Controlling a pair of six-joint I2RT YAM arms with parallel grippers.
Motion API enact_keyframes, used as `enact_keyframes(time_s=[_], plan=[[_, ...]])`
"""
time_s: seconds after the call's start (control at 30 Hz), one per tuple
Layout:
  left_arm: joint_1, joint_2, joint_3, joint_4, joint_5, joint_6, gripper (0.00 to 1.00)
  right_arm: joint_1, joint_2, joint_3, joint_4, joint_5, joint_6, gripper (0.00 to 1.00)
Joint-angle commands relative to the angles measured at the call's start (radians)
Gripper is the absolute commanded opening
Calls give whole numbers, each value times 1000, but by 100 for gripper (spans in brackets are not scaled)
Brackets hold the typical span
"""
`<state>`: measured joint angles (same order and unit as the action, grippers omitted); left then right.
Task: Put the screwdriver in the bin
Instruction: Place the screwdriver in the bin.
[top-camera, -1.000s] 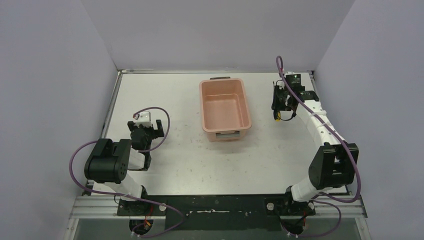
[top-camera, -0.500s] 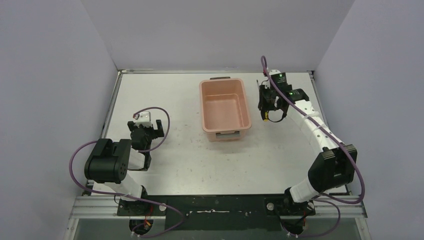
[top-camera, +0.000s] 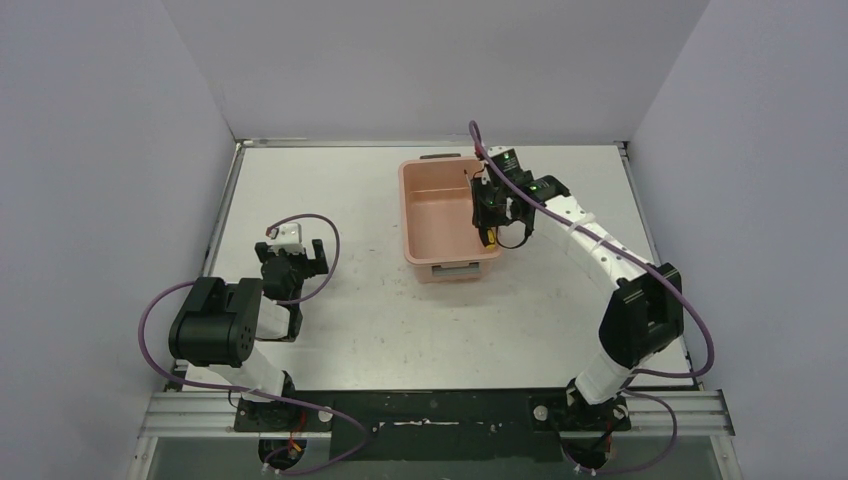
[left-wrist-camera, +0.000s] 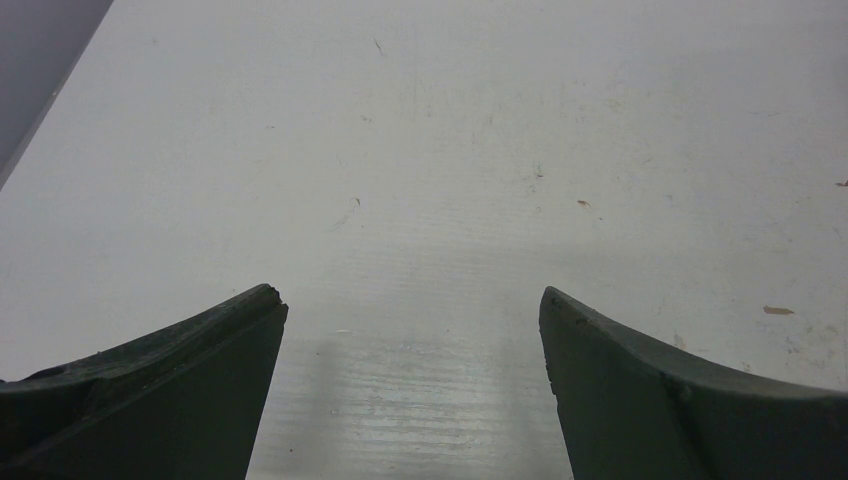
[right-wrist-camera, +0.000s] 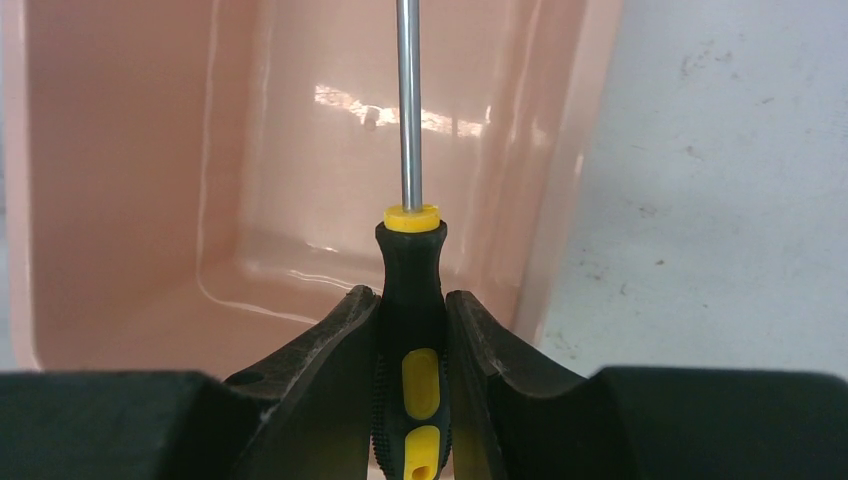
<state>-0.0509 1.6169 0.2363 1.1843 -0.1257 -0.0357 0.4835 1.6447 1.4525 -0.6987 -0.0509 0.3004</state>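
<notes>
In right gripper (right-wrist-camera: 412, 298), screwdriver (right-wrist-camera: 410, 262) over right rim of bin (top-camera: 404, 212); left gripper (left-wrist-camera: 410, 297) well apart leftward.

right claw (top-camera: 487, 222) | moved left from beside bin (top-camera: 420, 215) | screwdriver (right-wrist-camera: 410, 300) now over bin interior

No legible text — none anywhere
</notes>
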Motion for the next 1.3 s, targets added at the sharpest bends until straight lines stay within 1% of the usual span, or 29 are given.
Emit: enact_keyframes(time_s=[0.0,0.27,0.5,0.63,1.03,1.2,1.23,1.27], plan=[[-1,-6,16,29,4,9,97,49,20,65,64,28,44,18],[-1,-7,17,30,5,10,97,109,76,96,73,46,60,18],[-1,-6,16,29,5,9,97,116,113,79,105,48,62,18],[-1,-6,17,30,5,9,97,115,166,57,139,78,57,18],[-1,-6,17,29,5,8,97,115,334,10,236,92,51,19],[-1,-5,16,29,5,9,97,115,382,12,245,92,47,26],[-1,-6,17,28,5,8,97,115,386,15,244,90,45,29],[-1,-7,16,30,5,8,97,115,388,15,242,90,45,34]])
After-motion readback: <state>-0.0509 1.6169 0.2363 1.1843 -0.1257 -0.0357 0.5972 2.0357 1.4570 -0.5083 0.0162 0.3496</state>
